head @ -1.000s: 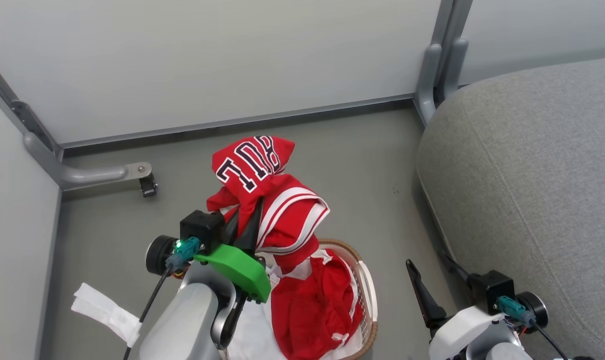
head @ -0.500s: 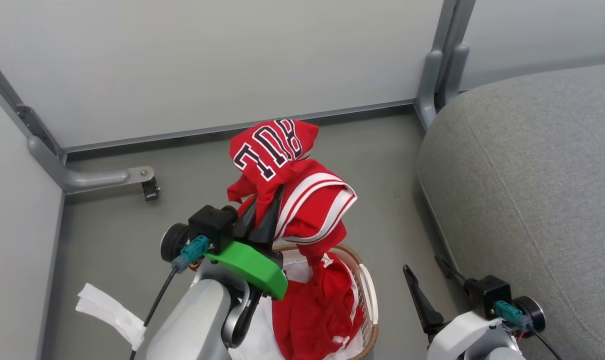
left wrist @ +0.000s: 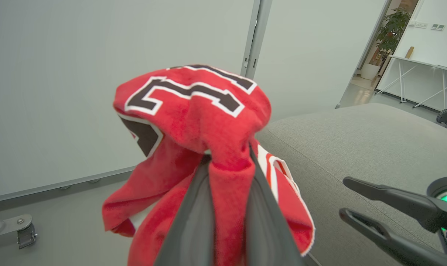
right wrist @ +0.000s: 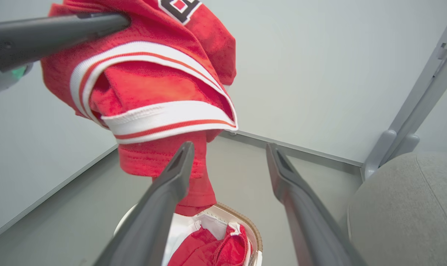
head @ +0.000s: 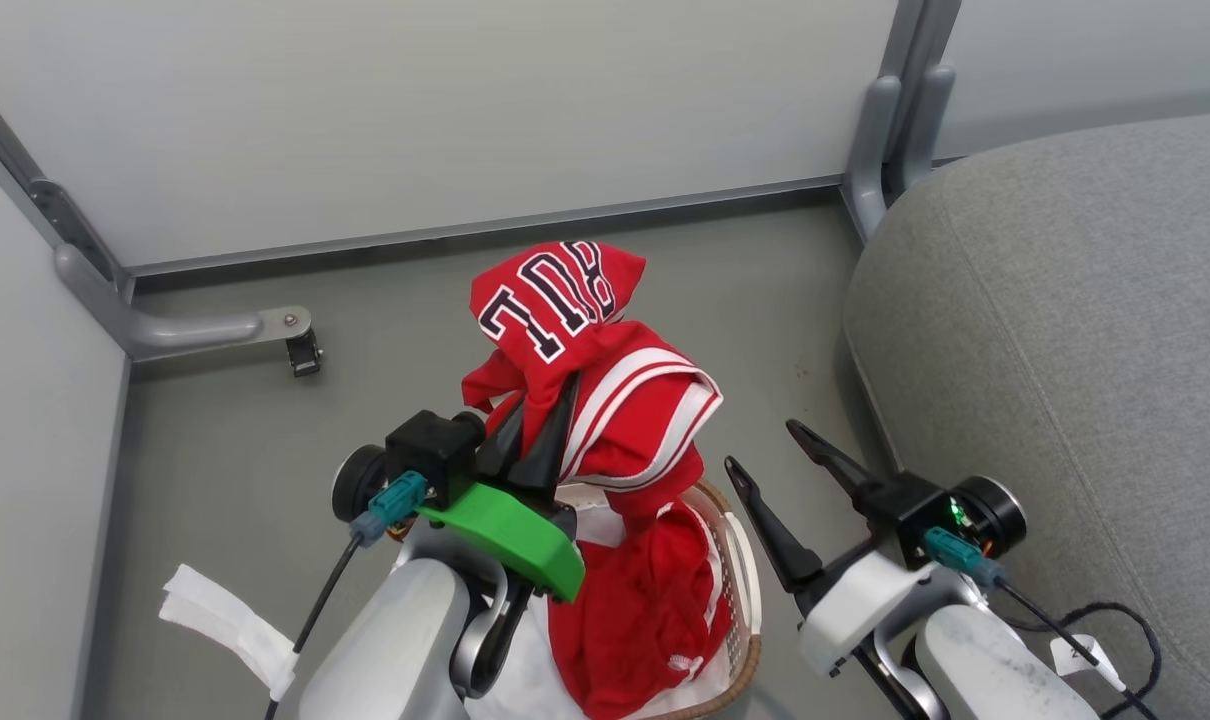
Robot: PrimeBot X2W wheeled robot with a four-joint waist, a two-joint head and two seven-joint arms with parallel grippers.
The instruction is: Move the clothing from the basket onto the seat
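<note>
The left gripper (head: 545, 425) has its jaws closed on the red jersey (head: 565, 320), which hangs above the basket (head: 740, 560) where the red shorts (head: 635, 610) lie, while the right gripper (head: 762, 446), jaws wide open and empty, stands between the basket and the grey seat (head: 1065, 320).

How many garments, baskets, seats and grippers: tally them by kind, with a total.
Red garments: 2, jersey and shorts
Basket: 1
Seat: 1
Grippers: 2, left gripper and right gripper
Total: 6
</note>
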